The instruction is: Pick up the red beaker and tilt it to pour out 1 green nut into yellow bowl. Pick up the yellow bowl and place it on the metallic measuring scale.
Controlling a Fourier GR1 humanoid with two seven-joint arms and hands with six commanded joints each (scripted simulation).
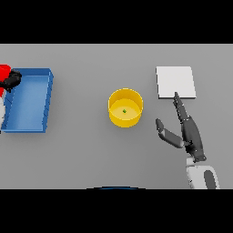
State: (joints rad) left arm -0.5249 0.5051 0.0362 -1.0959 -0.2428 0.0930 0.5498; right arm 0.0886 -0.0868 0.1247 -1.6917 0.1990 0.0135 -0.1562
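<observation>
Our right hand (191, 134) lies open on the table, fingers straight and reaching toward the scale (176, 82), thumb spread toward the bowl (125, 107), touching neither. The bowl stands mid-table with one green nut (124, 110) inside, so we judge the pour done. Our left hand (11, 80) is at the far left edge, curled round the red beaker (4, 71) beside the blue tray (44, 100). The bowl looks light, stiff and smooth-walled; we would pinch its near-right rim and keep it level so the nut stays in.

Green nut (124, 110) in yellow bowl (113, 102); right hand (191, 133) open nearby.
</observation>
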